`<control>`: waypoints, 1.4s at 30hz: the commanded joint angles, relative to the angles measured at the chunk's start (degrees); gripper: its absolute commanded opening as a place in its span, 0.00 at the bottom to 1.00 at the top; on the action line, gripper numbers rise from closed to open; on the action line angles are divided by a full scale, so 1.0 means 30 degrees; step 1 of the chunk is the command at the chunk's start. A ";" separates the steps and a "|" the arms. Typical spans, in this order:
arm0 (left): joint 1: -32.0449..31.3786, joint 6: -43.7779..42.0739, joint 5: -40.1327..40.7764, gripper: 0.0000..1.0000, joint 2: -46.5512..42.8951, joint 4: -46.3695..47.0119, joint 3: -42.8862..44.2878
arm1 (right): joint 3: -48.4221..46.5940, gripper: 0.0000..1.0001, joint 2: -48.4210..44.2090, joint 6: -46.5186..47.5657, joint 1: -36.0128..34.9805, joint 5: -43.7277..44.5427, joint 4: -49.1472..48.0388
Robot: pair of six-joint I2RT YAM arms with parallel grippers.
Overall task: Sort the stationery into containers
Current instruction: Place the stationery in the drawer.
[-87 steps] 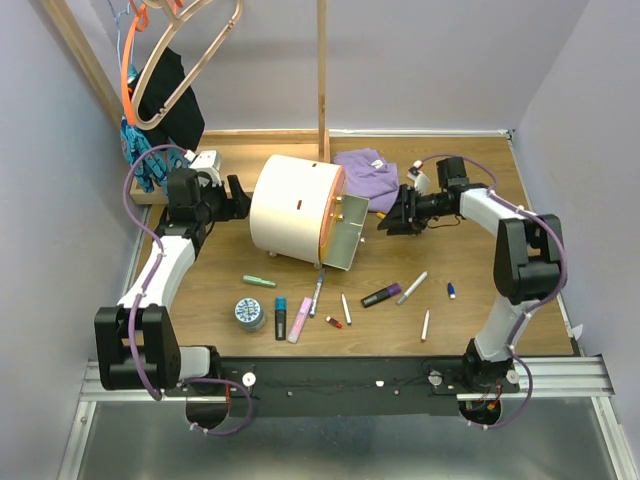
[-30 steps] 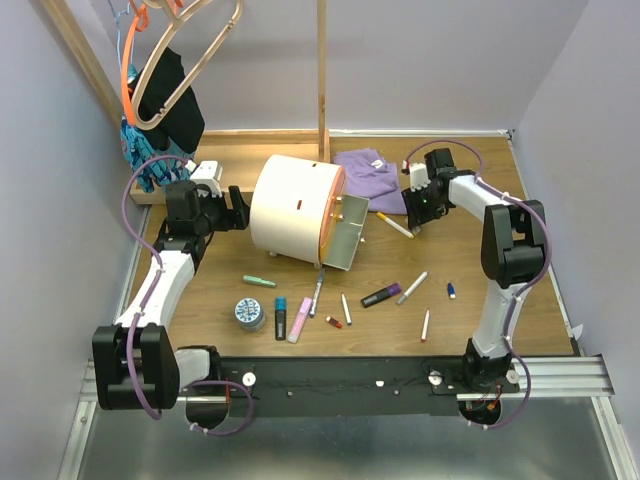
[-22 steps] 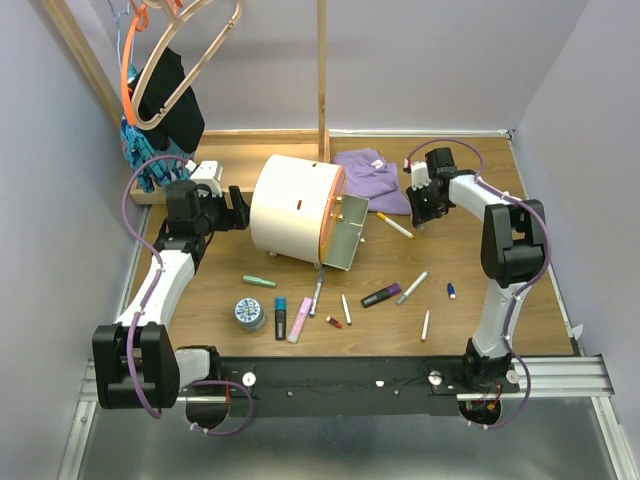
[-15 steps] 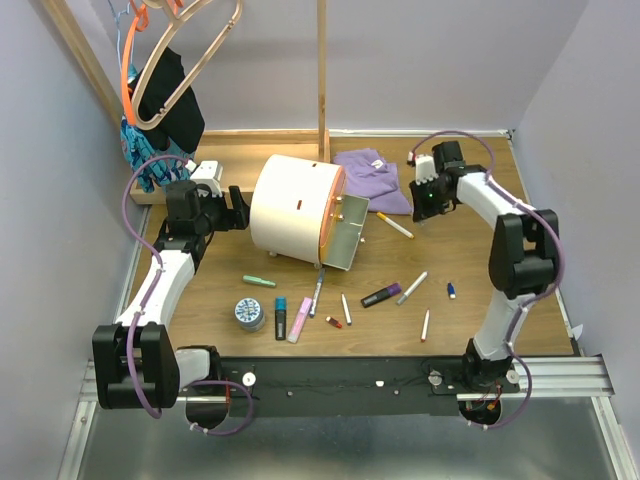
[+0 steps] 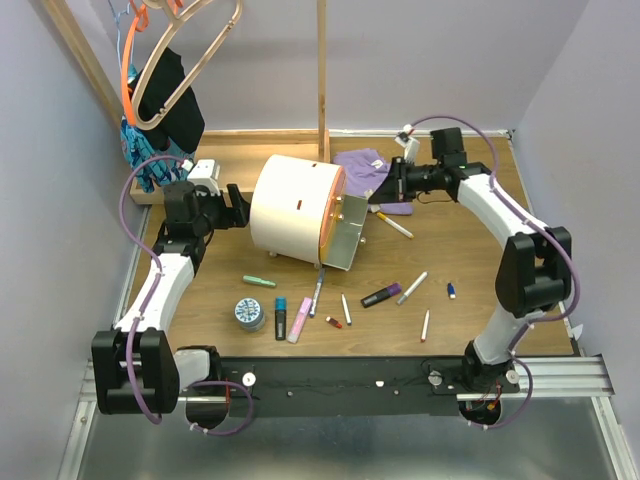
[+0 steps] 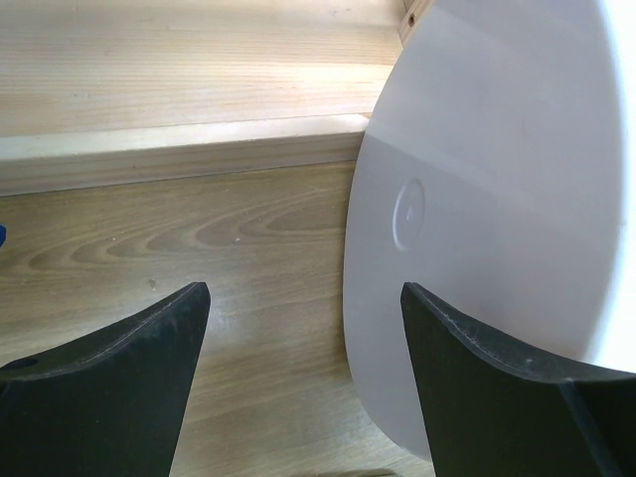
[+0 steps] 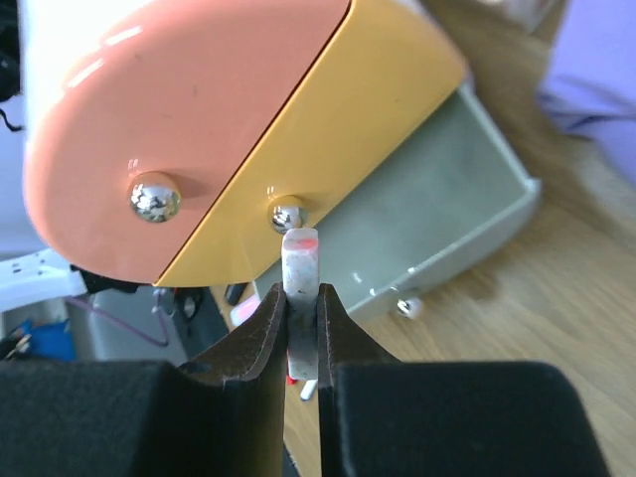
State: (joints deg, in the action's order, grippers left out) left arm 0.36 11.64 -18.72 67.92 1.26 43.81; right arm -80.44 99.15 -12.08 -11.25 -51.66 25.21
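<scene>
The container is a cream-white drum (image 5: pixel 290 205) with an orange face (image 5: pixel 334 212) and an open drawer (image 5: pixel 348 243). My right gripper (image 5: pixel 388 186) hovers just right of the face, above the drawer. It is shut on a small white stick with a pink-red tip (image 7: pixel 302 260), close to the orange face (image 7: pixel 169 109) and the grey drawer (image 7: pixel 437 224). My left gripper (image 5: pixel 236 204) is open and empty beside the drum's back wall (image 6: pixel 497 199). Loose stationery lies in front: a round tin (image 5: pixel 250 313), a green marker (image 5: pixel 259 281), a pink marker (image 5: pixel 300 320), a black marker (image 5: pixel 381 295) and white pens (image 5: pixel 393 224).
A purple cloth (image 5: pixel 365 165) lies behind the right gripper. A wooden post (image 5: pixel 323 70) stands behind the drum. A wooden tray (image 5: pixel 215 152) sits at the back left, with hangers (image 5: pixel 170 50) above it. A raised wooden ledge (image 6: pixel 179 149) runs behind the left gripper.
My right gripper has risen from beside the purple cloth to the drum's orange face, above the drawer. The left arm and the loose items have stayed put.
</scene>
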 commanded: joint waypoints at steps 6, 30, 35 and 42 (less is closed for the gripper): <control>-0.0062 0.0251 -0.0205 0.87 -0.1457 0.0314 -0.0776 | -0.1955 0.13 0.2806 -0.0868 -0.1905 0.0080 0.0561; 0.0085 0.0661 -0.0322 0.88 -0.2453 0.0167 -0.1450 | -0.0844 0.54 0.1141 0.1623 -0.3107 0.3919 0.2055; 0.0085 0.0370 -0.0264 0.88 -0.2893 -0.0389 -0.1245 | 0.0299 0.54 -0.1695 0.3868 -0.3048 0.5235 0.3488; 0.0114 -0.3755 -0.0381 0.88 -0.2779 -0.4657 0.0686 | 0.4193 0.54 -0.5505 1.0319 -0.3048 0.7141 0.4575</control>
State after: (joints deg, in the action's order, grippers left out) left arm 0.38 10.33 -18.74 59.68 -3.60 41.19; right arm -74.46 88.18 3.97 -20.34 -35.29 34.41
